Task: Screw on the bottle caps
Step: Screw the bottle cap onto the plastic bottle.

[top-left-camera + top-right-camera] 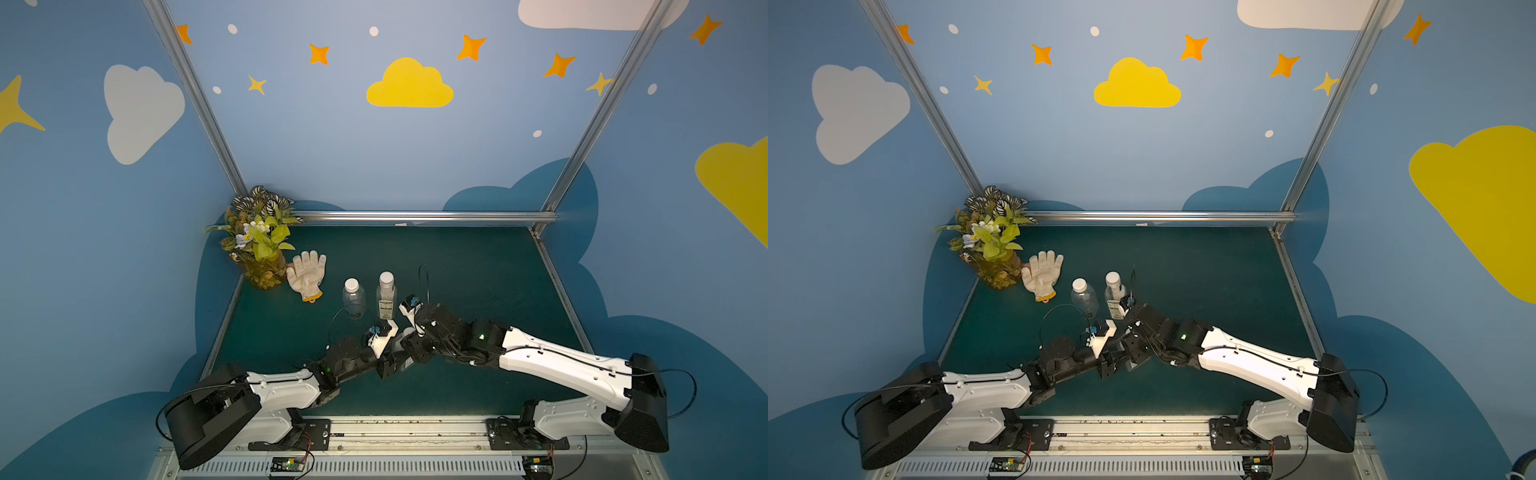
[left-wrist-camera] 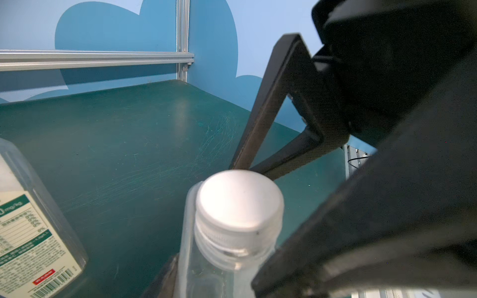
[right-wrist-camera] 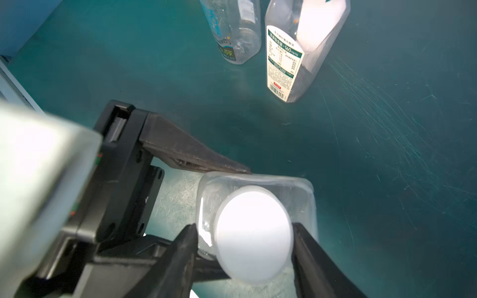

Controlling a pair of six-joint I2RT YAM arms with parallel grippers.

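Observation:
My left gripper (image 2: pixel 224 280) is shut on the body of a clear flat-sided bottle (image 3: pixel 258 180), holding it upright between the two arms. A white cap (image 3: pixel 254 232) sits on its threaded neck (image 2: pixel 232 245). My right gripper (image 3: pixel 245 242) hangs over that cap, open. One finger (image 3: pixel 185 250) stands a little off the cap. The other finger (image 3: pixel 305 247) is at the cap's edge. In both top views a round clear bottle (image 1: pixel 353 297) and a slim labelled bottle (image 1: pixel 385 297) stand capped on the mat behind the grippers.
A white work glove (image 1: pixel 307 274) lies to the left of the bottles, beside a potted plant (image 1: pixel 259 241) in the back left corner. The green mat (image 1: pixel 478 274) is bounded by aluminium rails (image 1: pixel 415 216). Both arms cross close together at the mat's front centre.

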